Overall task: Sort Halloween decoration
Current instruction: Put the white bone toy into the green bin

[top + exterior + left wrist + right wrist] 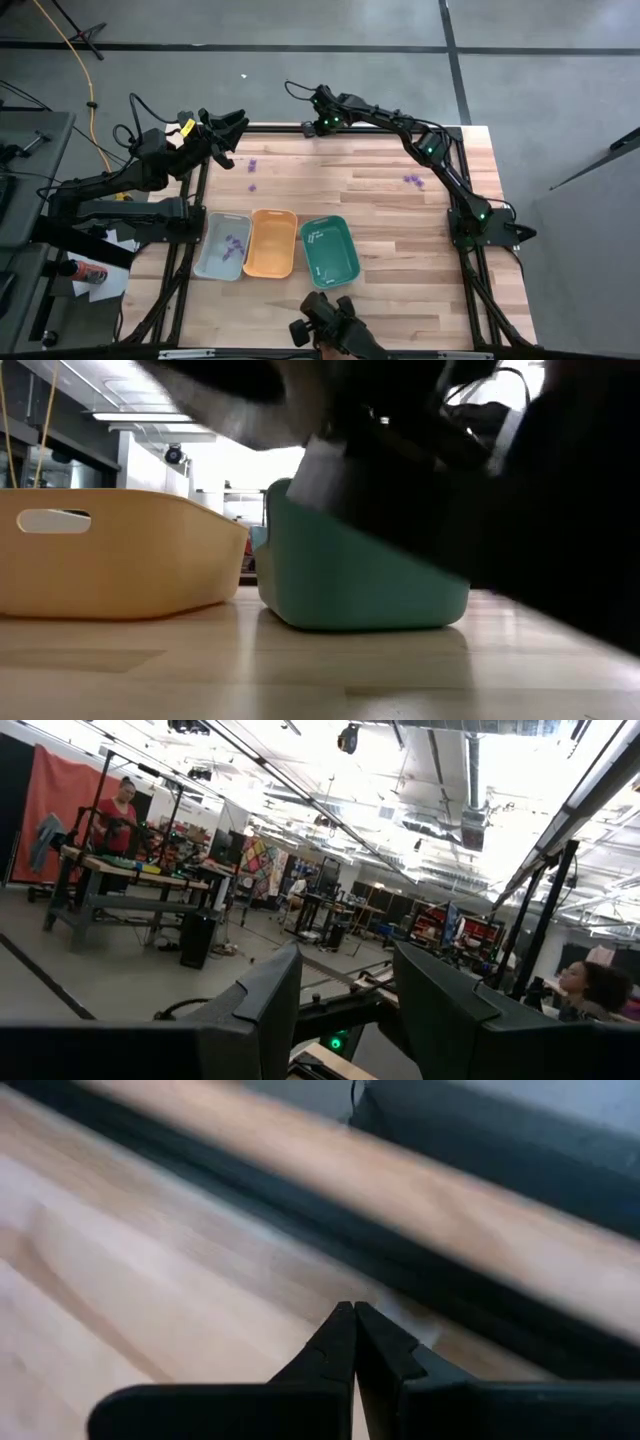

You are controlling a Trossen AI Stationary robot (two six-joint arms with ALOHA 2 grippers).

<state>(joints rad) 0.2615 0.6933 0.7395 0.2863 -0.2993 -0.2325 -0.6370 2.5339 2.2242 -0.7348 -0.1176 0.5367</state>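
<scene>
**Right claw pressed shut at the far edge**

The right gripper is seen closed; no piece shows between the tips. Purple pieces lie on the table; some lie in the grey tray. The catch should be checked before lifting. The left gripper is held spread.

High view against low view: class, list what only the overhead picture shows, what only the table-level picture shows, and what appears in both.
Only the high view shows the grey tray holding purple pieces, loose purple pieces on the table, the left gripper raised off the table's far left corner, and the right gripper at the far edge. Only the low view shows the room's ceiling lights behind the trays. Both show the orange tray and the teal tray side by side.
</scene>
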